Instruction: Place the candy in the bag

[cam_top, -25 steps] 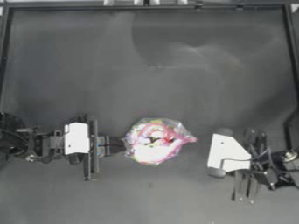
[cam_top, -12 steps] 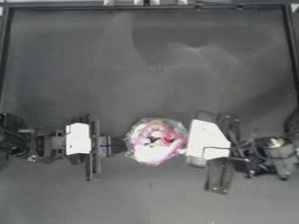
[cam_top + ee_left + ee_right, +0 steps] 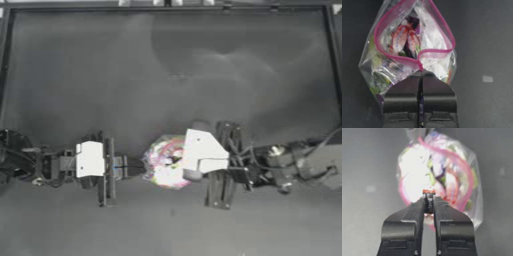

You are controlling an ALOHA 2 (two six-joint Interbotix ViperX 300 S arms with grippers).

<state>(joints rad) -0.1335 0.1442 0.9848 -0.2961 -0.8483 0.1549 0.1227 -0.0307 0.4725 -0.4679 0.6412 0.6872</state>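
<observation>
Bag (image 3: 408,50) is pinched at its pink strip by the left pincer (image 3: 421,72) so the mouth gapes, while the right pincer (image 3: 429,200), clamped on a small candy (image 3: 429,193), is held over that mouth.

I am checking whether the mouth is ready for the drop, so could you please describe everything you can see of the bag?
The bag is small, clear, crinkled plastic with a pink closure strip that gapes in an open loop. Colourful wrapped sweets and whitish contents show through. It sits near the table's front middle. The left pincer, jaws shut, pinches its pink rim. The right pincer is at the mouth from the other side, gripping a small item.
</observation>
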